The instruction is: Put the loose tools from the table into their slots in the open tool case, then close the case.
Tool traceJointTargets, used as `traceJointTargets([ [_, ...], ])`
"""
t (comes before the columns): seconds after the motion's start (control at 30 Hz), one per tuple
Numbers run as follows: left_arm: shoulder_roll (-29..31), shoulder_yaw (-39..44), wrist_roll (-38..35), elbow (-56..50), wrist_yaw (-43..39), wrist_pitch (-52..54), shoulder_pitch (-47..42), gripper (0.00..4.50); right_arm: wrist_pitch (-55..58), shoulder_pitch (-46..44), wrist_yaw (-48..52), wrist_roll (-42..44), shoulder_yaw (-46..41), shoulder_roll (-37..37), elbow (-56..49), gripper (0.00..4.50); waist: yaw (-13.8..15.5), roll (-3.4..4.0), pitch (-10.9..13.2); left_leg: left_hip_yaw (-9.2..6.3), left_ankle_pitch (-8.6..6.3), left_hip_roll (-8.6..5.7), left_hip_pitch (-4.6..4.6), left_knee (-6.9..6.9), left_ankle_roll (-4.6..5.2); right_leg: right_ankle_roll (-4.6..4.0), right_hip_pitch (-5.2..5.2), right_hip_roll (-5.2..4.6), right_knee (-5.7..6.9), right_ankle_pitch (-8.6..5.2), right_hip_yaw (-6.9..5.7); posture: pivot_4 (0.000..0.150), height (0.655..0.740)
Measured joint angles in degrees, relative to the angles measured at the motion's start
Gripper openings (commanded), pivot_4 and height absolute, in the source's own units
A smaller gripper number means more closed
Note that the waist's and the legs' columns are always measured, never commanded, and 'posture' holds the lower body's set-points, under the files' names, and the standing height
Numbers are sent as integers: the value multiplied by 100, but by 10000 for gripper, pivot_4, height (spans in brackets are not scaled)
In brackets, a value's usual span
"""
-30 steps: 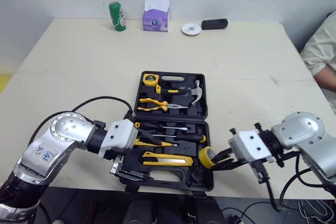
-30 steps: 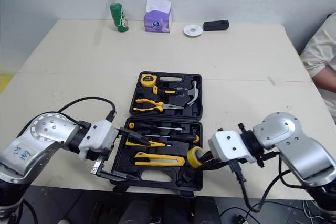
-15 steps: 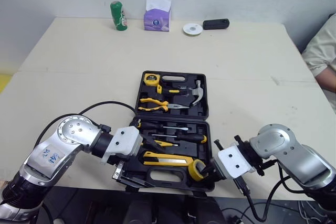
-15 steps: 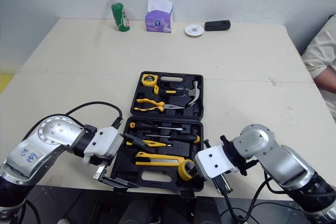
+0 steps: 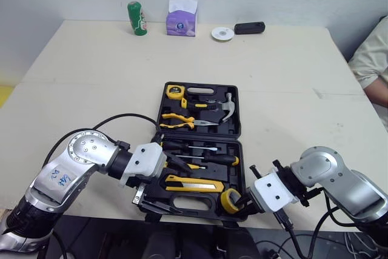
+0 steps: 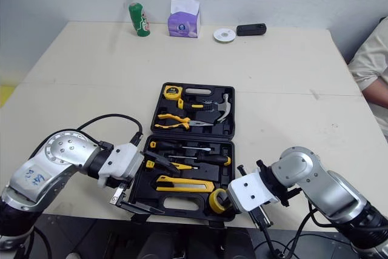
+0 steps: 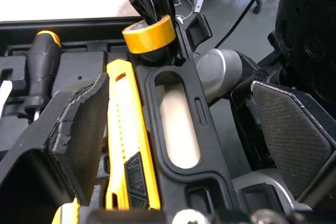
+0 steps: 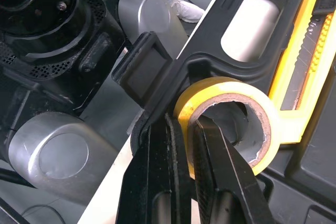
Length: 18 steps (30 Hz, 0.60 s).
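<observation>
Tape roll (image 5: 231,200), round and yellow, sits pinched in the right claw (image 5: 244,200). One finger is inside the hole and the other is outside, and they squeeze the wall of the roll. A second ago this claw held the roll out by the right edge of the tool case (image 5: 199,85). Now it has come down and in, so the roll is at the near corner of the case. I cannot tell if it touches the bottom yet. I think the roll is almost in its slot, and letting go comes next. The roll is a ring, so it has no long side. Its hole looks back toward this claw's wrist. Just past the roll from this claw lies the yellow knife (image 5: 193,184). The left claw (image 5: 179,189) is open wide at the other near corner. The case lies open on the surface (image 5: 91,89).
</observation>
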Motion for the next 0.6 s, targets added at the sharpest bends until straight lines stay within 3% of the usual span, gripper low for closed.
traceJointTargets([
  [0.07, -30, -22, 25, 25, 1, -3, -46, 45000, 44, 15, 2, 31, -15, -19, -71, 332, 3, -1, 0, -1, 0, 0, -1, 0, 0, 0, 0, 0, 0, 0, -1, 1500, 7316],
  [0.13, -53, -30, 44, 25, 1, -7, -92, 45000, 49, 56, 2, 42, -15, -20, -115, 8857, 8, -2, 1, -1, 0, 0, -1, 0, 0, 0, 0, 0, 0, 0, -1, 1500, 7316],
  [0.2, -77, -31, 79, 31, 1, -11, -119, 45000, 35, 96, -2, 42, -16, -20, -152, 14581, 5, -2, 1, -1, 0, 0, -1, 0, 0, 0, 0, 1, 0, 0, -1, 1500, 7316],
  [0.37, -122, -42, 126, 74, -22, -50, -150, 45000, 95, 107, -12, 280, -206, -30, -293, 38247, 8, -3, 1, -1, 0, 0, -1, 1, 1, 0, 0, 0, 1, 0, -1, 1500, 7316],
  [0.57, -190, -48, 197, 124, -33, -97, -195, 45000, 138, 220, -15, 826, -732, -38, -241, 38247, 10, -10, 3, -3, 0, 0, 0, 1, 1, 0, 3, 1, 0, 0, -3, 1500, 7316],
  [0.6, -198, -49, 203, 143, -34, -101, -195, 45000, 105, 255, -63, 908, -754, 65, -186, 35917, 5, -12, 3, -2, 0, 0, 1, 1, 1, 0, 4, 1, 1, 0, -2, 1500, 7316],
])
